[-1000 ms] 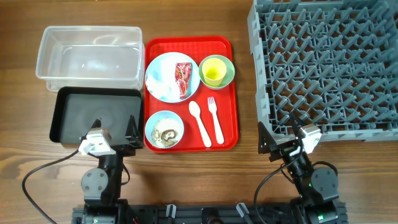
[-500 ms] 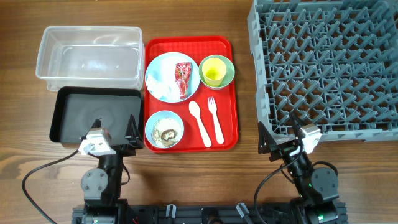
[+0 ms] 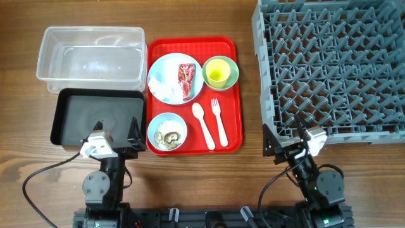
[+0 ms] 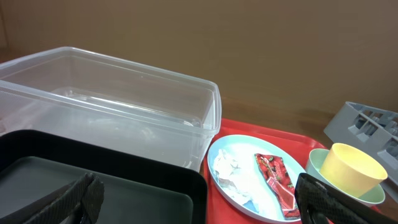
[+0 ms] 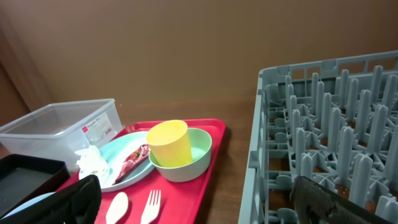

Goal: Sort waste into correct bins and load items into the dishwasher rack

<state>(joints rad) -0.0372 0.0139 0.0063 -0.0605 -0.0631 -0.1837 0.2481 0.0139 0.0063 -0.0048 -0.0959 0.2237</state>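
Nothing has moved since the earlier frames: the left gripper [image 3: 115, 130] hangs spread over the near end of the black tray [image 3: 63, 120], and the right gripper [image 3: 283, 133] hangs spread at the near corner of the dishwasher rack [image 3: 335, 63], both empty. Sorting looks unstarted, since the wrapper [image 3: 186, 74] and tissue [image 3: 166, 90] lie on the blue plate [image 3: 166, 66] and the food scraps [image 3: 169, 136] fill the small bowl [image 3: 154, 126], all on the red tray [image 3: 190, 47]. The next move probably calls for the left arm to reach forward, pinch the wrapper and carry it to the clear tub [image 3: 47, 38] or the black tray.
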